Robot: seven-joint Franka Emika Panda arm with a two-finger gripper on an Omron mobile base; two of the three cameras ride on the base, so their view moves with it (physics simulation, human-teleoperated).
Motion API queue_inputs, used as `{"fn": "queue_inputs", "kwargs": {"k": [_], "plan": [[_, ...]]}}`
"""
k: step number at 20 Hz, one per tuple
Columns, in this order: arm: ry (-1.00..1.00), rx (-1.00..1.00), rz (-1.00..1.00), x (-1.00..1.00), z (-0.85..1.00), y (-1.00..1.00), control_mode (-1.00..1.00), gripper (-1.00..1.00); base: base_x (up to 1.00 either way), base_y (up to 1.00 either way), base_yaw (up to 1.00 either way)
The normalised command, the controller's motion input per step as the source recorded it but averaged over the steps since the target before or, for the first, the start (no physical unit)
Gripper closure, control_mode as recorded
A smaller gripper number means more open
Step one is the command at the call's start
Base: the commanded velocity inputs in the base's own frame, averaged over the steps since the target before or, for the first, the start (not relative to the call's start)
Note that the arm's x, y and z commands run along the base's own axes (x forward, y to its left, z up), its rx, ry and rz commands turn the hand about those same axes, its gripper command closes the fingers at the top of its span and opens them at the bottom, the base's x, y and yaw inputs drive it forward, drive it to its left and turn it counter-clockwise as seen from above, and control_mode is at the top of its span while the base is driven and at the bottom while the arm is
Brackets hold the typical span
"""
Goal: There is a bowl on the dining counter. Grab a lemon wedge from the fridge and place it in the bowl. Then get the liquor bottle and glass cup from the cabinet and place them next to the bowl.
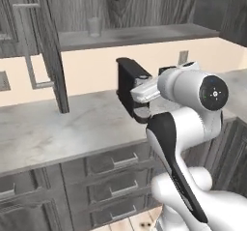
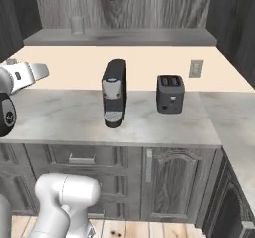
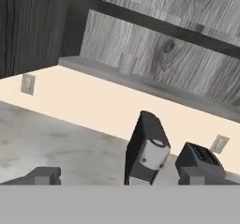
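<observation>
We see the cabinet (image 1: 38, 46) standing open above the counter (image 1: 53, 128), its door (image 1: 36, 51) swung out at the left of the left base view. On its shelf (image 1: 144, 36) stands the cup (image 1: 94, 27), upright, toward the left end and well apart from everything below. Our claw (image 3: 119, 174) is open and empty, its 2 fingertips (image 3: 44, 175) spread wide at the bottom of the hand view. The coming move turns on 1 thing: the cup (image 3: 125, 63) lies above and ahead of the claw, slightly right of centre in the hand view, up over the wall strip, so we judge the arm must rise and reach forward to the shelf. The cup's long axis is vertical, which suits a grip from the side.

Below stand a coffee machine (image 2: 113, 92) and, right of it, a toaster (image 2: 170, 93), both on the counter. The cup is clear and faint against the wood grain; its rim is hard to make out.
</observation>
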Motion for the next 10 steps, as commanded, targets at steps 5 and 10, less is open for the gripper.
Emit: {"fn": "queue_inputs", "kwargs": {"k": [5,10], "plan": [[0.00,0.00,0.00,0.00,0.00,0.00,1.00,-1.00,1.00,-0.10,0.01],[0.00,0.00,0.00,0.00,0.00,0.00,1.00,-1.00,0.94,-0.20,0.07]]}}
